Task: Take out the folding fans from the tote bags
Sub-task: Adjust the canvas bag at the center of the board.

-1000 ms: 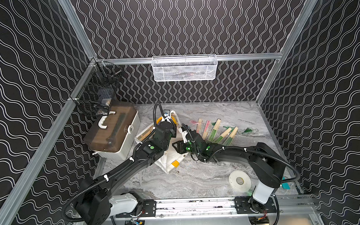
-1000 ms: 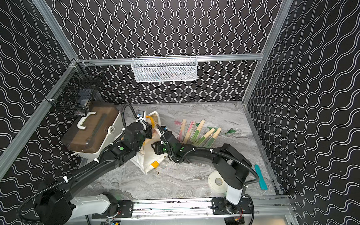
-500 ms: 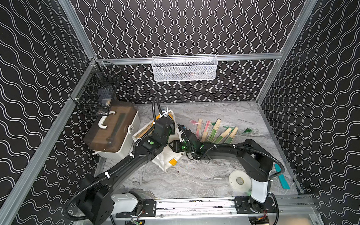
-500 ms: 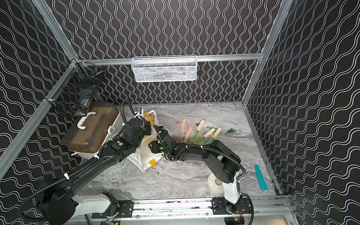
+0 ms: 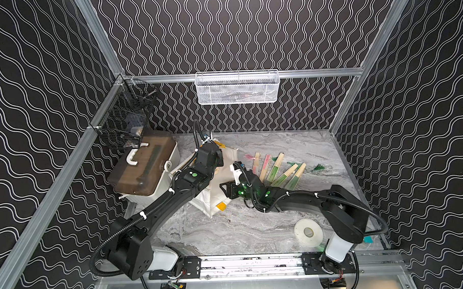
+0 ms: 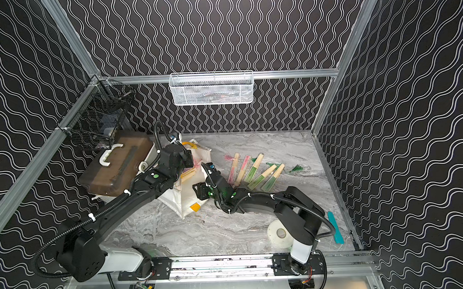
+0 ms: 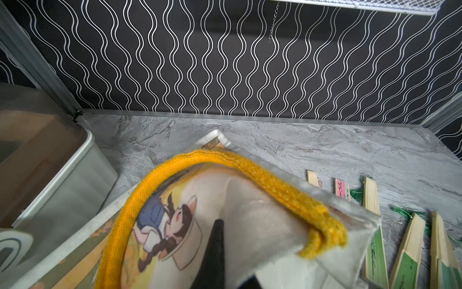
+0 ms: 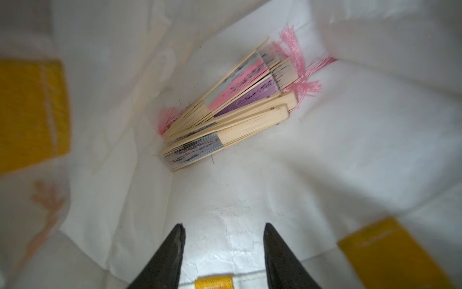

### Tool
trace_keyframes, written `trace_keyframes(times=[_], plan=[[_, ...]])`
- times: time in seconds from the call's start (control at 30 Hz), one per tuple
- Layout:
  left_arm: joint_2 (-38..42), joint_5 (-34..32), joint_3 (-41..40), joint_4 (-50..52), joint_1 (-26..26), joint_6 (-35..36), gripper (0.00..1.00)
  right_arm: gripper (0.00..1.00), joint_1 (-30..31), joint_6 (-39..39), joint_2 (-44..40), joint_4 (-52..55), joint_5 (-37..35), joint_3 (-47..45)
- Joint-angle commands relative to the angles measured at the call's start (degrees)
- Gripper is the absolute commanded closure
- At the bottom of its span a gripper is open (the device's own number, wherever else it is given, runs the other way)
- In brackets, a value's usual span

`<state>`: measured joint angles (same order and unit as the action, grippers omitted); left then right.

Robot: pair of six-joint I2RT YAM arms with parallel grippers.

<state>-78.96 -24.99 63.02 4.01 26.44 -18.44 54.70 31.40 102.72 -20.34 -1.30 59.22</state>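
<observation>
1. Left gripper: jaws clamped on the white fabric tote bag's rim.
2. Right gripper: jaws apart, empty, inside the bag.
3. Closed bamboo-ribbed folding fans: bundled at bag bottom; further fans on grey marbled table.

**Even, diffuse light from above; top views crisp, wrist views softer.**
In both top views the bench is evenly bright, with only faint shadows beside the tote bag, and straight lines stay straight toward the picture edges. Seen close in the left wrist view, the bag's yellow handle is slightly soft. Inside the bag, the folding fans are fairly clear and the near yellow patches soft.
</observation>
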Motion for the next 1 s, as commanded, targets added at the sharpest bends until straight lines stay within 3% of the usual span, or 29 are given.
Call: trace_keyframes(times=[0.0,0.5,0.67,0.97], plan=[[0.36,1.2,0.87,-1.49,-0.07,-2.22,1.0,0.48,0.06,2.5,3.28,-1.36,4.55,2.1],[6.06,0.81,-1.55,0.83,-0.02,-4.0,1.0,0.45,-3.32,10.89,18.94,2.03,10.54,18.97],[5.41,0.08,0.25,2.34,-0.07,-3.93,1.0,0.45,-1.84,8.71,18.54,1.84,6.68,17.03],[3.51,0.31,1.89,2.52,-0.07,-5.72,1.0,0.41,-2.67,14.86,21.86,1.05,12.06,17.51]])
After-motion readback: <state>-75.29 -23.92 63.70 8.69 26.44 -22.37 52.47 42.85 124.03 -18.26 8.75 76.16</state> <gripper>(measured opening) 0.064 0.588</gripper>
